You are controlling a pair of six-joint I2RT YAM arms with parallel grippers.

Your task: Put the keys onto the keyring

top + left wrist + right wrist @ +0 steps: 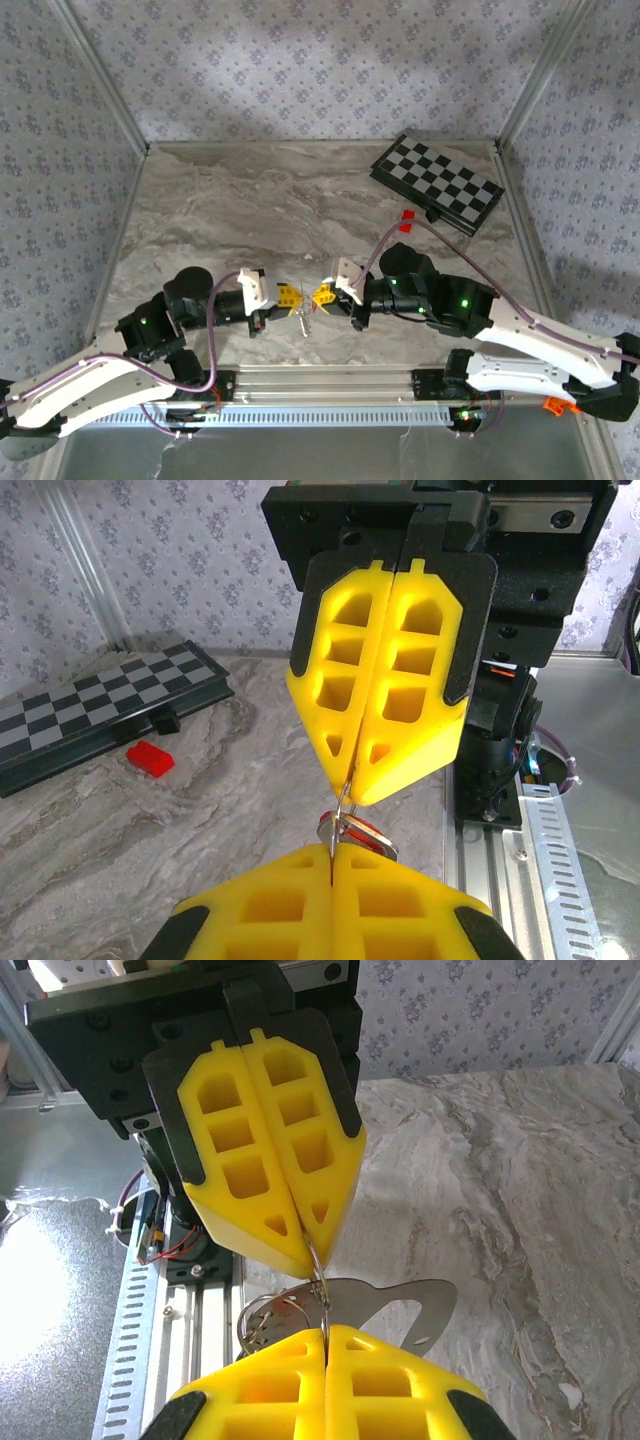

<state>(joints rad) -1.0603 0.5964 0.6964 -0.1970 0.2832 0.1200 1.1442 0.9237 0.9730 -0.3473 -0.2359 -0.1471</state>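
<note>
Your left arm (pixel 90 385) and right arm (pixel 540 345) had white lower shells, black upper joints with green lights (pixel 464 300), and a lilac cable (pixel 213 350) looping along each. Your left claw (pixel 290 294) and right claw (pixel 323 294) carried yellow, window-cut fingers (pixel 225 1222) on black mounts, with white camera blocks (pixel 250 287) behind.

My right fingers (pixel 270 1390) hide part of the keyring (pixel 262 1322) (and of the key (pixel 375 1293)); from overhead both are too small to make out.
</note>
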